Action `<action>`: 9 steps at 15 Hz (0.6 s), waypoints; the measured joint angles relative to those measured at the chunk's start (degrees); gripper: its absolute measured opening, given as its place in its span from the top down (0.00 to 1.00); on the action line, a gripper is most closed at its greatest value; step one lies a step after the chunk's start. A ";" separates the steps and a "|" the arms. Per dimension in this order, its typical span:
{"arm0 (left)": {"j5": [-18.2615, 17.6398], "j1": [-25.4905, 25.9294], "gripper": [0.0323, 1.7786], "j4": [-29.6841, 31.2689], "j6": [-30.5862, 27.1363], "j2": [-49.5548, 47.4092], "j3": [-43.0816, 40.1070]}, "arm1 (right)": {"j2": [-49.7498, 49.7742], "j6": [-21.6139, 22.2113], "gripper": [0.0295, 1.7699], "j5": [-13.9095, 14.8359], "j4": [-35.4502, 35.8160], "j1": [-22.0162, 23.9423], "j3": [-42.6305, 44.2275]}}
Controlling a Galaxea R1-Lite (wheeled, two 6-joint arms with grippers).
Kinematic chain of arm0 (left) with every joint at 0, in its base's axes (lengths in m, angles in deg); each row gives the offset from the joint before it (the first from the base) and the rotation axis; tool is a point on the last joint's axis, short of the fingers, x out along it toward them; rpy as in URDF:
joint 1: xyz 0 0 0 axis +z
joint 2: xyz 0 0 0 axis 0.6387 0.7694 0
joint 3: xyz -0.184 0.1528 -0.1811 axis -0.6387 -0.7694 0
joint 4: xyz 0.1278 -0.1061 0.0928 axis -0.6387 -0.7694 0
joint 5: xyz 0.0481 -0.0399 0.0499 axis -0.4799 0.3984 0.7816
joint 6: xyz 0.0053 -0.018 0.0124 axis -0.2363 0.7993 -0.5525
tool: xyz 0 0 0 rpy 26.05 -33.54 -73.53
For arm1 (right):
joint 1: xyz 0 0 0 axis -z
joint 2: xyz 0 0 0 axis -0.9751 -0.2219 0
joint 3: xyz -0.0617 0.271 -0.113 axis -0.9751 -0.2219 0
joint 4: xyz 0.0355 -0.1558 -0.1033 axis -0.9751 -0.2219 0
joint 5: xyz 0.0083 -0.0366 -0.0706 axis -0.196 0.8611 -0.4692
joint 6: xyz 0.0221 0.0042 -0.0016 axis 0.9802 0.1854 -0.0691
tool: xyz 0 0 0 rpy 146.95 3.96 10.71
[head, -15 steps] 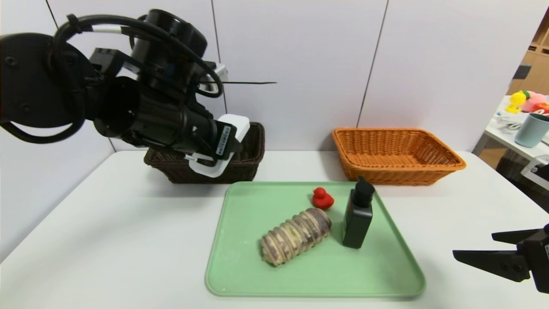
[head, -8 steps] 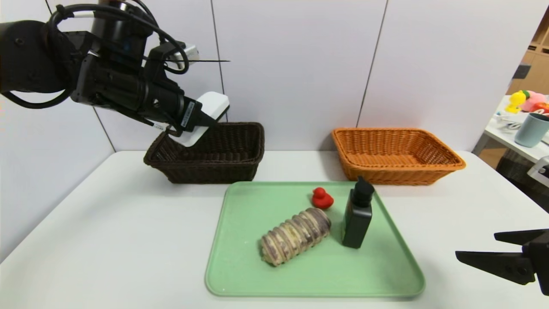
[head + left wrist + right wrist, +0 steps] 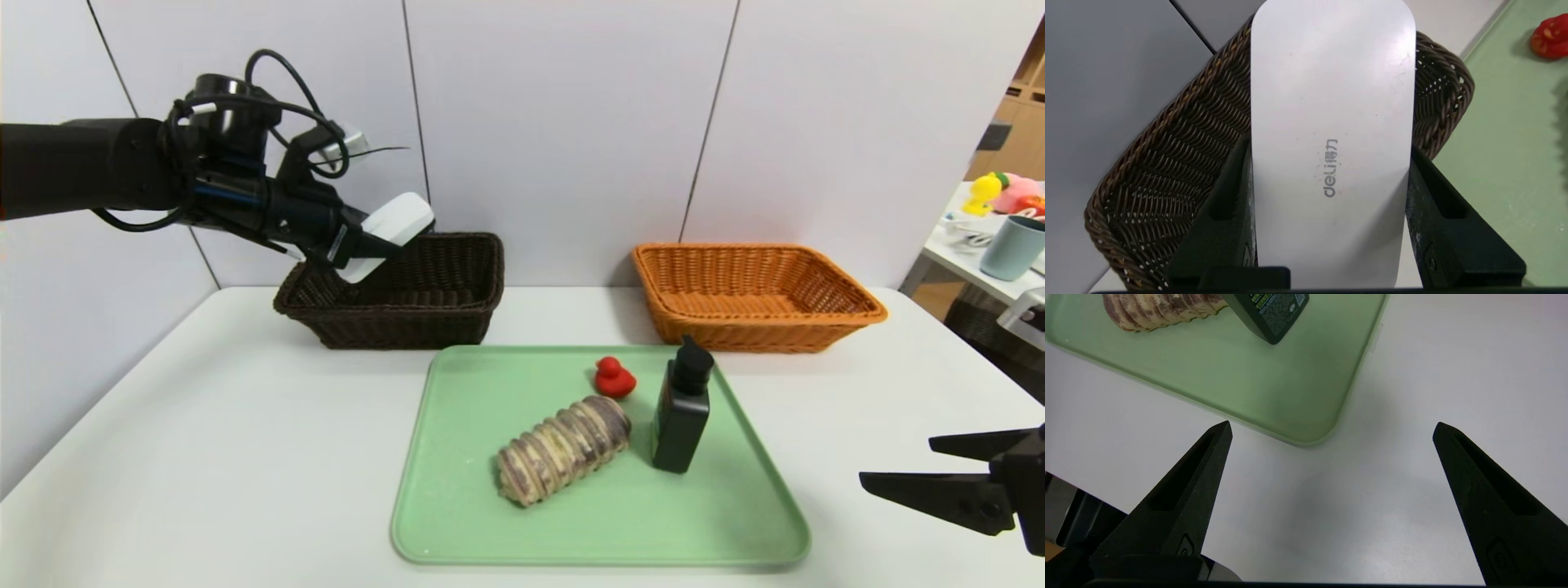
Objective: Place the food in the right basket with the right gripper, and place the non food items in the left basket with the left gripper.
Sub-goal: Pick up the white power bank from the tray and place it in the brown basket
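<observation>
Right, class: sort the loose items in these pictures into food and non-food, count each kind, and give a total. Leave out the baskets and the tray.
Food: 1, the bread roll.
Non-food: 3, the red duck, the dark bottle, and the white box held in the left gripper.
Total: 4.

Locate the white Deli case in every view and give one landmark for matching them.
Head view: white case in the left tool, over the dark basket's left end.
Left wrist view: case fills the centre, clamped.
Right wrist view: not in it.
Shared landmark: green tray.
</observation>
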 joint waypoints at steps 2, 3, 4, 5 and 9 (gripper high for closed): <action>-0.91 1.00 0.44 2.24 -3.47 2.29 0.07 | -0.27 0.00 0.04 -0.06 -0.16 0.00 0.13; -0.94 1.41 0.44 3.47 -5.57 3.32 0.18 | -0.35 0.00 0.04 -0.06 -0.22 0.00 0.13; -0.90 1.91 0.44 4.64 -8.05 4.23 0.33 | -0.44 0.02 0.04 -0.06 -0.24 0.00 0.13; -0.83 2.32 0.44 5.39 -10.75 5.07 0.57 | -0.60 0.02 0.04 -0.04 -0.21 0.00 0.10; -0.60 3.15 0.44 5.61 -18.86 8.87 4.27 | -1.66 -0.06 0.04 -0.10 -0.11 -0.06 0.10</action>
